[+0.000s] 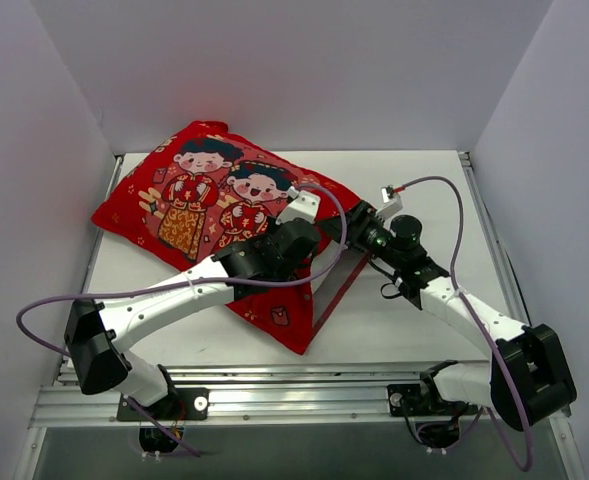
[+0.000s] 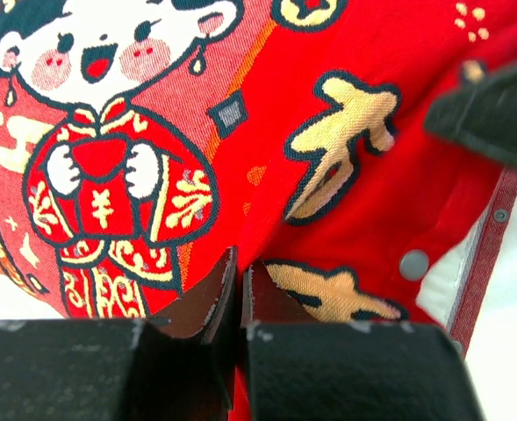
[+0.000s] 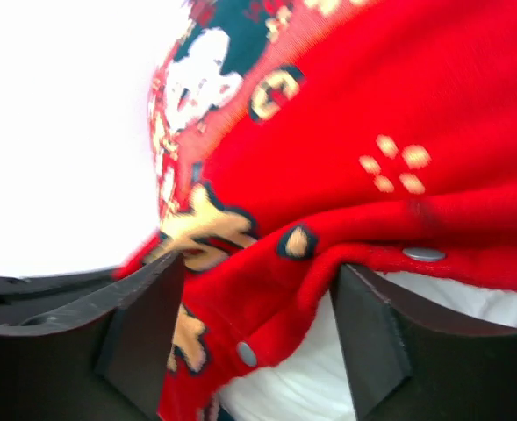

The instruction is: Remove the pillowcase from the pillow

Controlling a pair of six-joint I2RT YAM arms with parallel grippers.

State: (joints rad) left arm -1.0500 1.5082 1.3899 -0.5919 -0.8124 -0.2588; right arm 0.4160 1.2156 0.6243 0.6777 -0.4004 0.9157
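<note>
The red pillowcase, printed with two cartoon children and gold characters, lies on the table with the pillow inside. My left gripper rests on its right part. In the left wrist view the jaws are shut, tips against the red fabric. My right gripper is at the cover's right edge. In the right wrist view it is open, its jaws on either side of the snap-buttoned open edge. The white pillow shows under that edge, and also in the left wrist view.
The white table is boxed in by white walls at the left, back and right. An aluminium rail runs along the near edge. Purple cables loop over both arms. The right gripper's finger shows in the left wrist view.
</note>
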